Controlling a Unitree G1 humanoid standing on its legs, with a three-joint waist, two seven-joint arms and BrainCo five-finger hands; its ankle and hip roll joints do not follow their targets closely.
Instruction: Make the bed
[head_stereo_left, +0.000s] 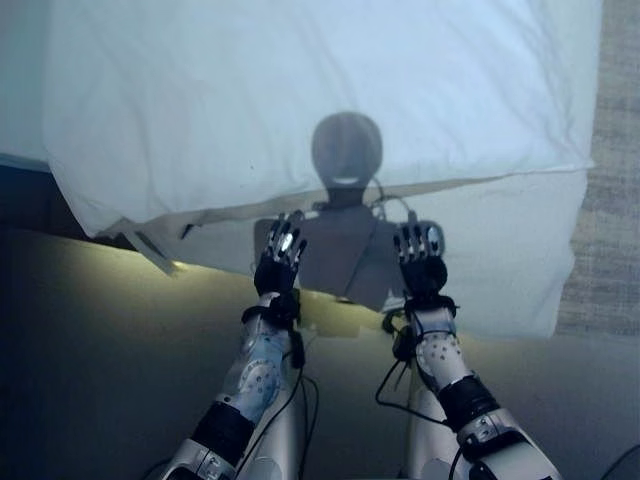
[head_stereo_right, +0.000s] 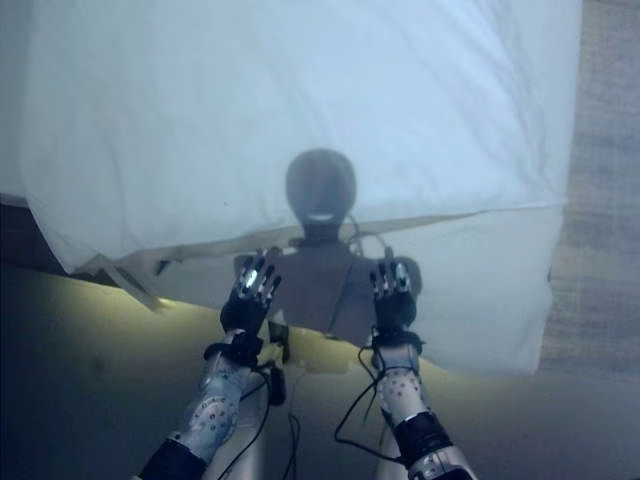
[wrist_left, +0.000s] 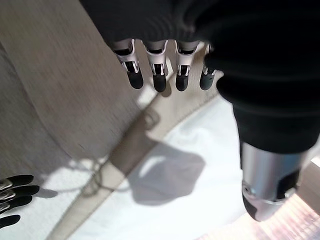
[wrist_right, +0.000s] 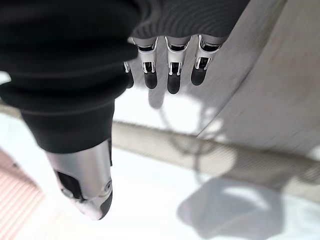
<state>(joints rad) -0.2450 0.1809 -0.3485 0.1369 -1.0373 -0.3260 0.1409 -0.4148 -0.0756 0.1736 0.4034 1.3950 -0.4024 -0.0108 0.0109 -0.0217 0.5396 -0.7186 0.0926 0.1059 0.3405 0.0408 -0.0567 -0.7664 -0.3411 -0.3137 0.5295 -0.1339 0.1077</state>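
White duvet (head_stereo_left: 300, 90) covers the bed top, its lower edge hanging over the near side above the white sheet (head_stereo_left: 500, 260) on the mattress side. Left hand (head_stereo_left: 278, 262) and right hand (head_stereo_left: 420, 262) are both raised side by side in front of the bed's near side, just below the duvet edge, fingers straight and relaxed, holding nothing. Grey carpet (head_stereo_left: 610, 200) lies to the right.

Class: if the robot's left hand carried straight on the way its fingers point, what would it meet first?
Probably the hanging edge of the white duvet on the bed; the open left hand points at it, though the gap is unclear.
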